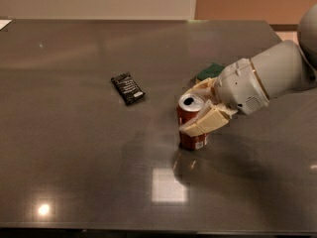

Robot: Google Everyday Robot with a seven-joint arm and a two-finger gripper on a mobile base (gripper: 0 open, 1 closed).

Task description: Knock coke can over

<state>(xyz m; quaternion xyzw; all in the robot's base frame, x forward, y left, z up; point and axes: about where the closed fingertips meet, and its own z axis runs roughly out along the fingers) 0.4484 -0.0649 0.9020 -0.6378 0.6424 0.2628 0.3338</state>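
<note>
The coke can [192, 133] is red with a silver top and is near the middle of the dark table, leaning slightly. My gripper [202, 104] reaches in from the right with its jaws around the can's upper part. The near finger [207, 121] lies across the can's front and the far finger [200, 87] is behind its top. The fingers look closed against the can. The can's base is just off the table.
A flat black wrapped snack bar [128, 88] lies left of the can. A green sponge [210, 71] sits just behind the gripper, partly hidden. My white arm [267, 78] comes in from the right edge. The table [74, 157] stretches wide to the left and front.
</note>
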